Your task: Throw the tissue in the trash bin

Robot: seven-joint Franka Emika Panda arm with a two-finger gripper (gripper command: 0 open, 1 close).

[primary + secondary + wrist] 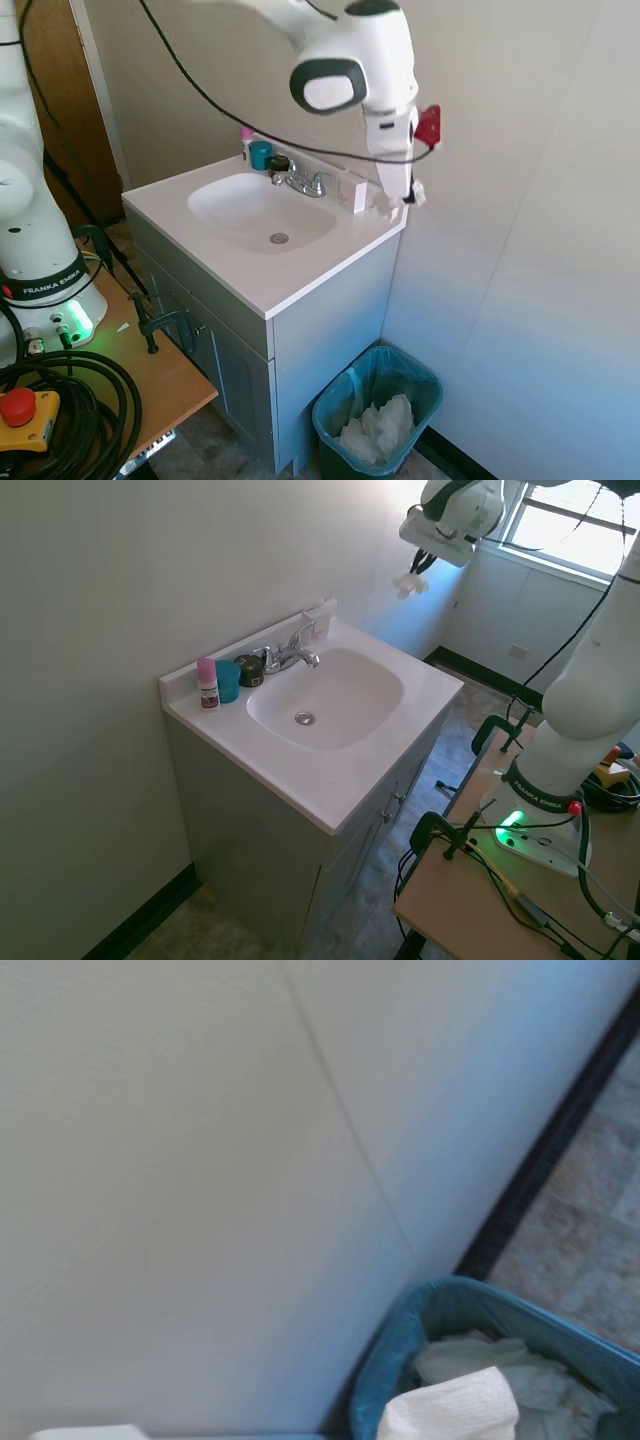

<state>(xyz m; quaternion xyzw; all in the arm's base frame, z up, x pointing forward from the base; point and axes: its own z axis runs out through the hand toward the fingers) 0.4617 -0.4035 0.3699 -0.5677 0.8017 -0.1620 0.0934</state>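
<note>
My gripper (400, 192) hangs past the right end of the sink counter, pointing down and shut on the tissue (414, 192), a small crumpled white wad that sticks out on both sides of the fingers. From the other side, the gripper (417, 568) holds the tissue (408, 582) high beside the wall. The trash bin (432, 388), dark blue-green with a teal liner, stands on the floor below, between cabinet and wall. The wrist view looks down on the trash bin (395, 1345), with the tissue (450, 1412) rising from the picture's bottom edge.
A grey vanity (300, 285) with a white top, a sink, a faucet (300, 180), a white box (352, 192), a teal cup (260, 154) and a pink-capped bottle (207, 683). Crumpled white paper (380, 428) lies in the bin. The wall stands close on the right.
</note>
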